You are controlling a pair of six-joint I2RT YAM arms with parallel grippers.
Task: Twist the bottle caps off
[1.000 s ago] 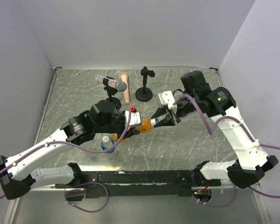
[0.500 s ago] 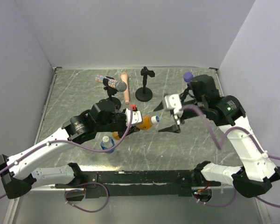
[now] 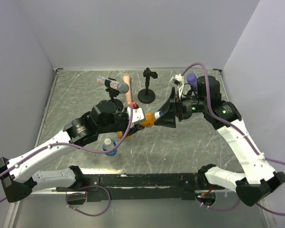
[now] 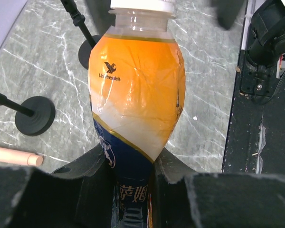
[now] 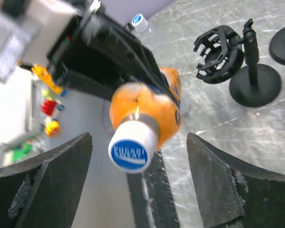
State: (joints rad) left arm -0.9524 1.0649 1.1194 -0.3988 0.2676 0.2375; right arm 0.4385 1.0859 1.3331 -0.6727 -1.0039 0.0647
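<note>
Marble table (image 3: 199, 142); left end effector (image 4: 133, 168) tight on orange bottle (image 4: 137, 85), right end effector (image 5: 137, 138) wide around blurred cap (image 5: 131, 152)

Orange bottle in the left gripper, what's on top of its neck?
A white screw cap with a blue top sits on the orange bottle. The neck threads under it are covered, so how tight it is cannot be seen.

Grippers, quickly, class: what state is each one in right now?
Left gripper: closed, holding the orange plastic bottle.
Right gripper: open, either side of the bottle's blue-topped white screw cap, not touching it.
</note>
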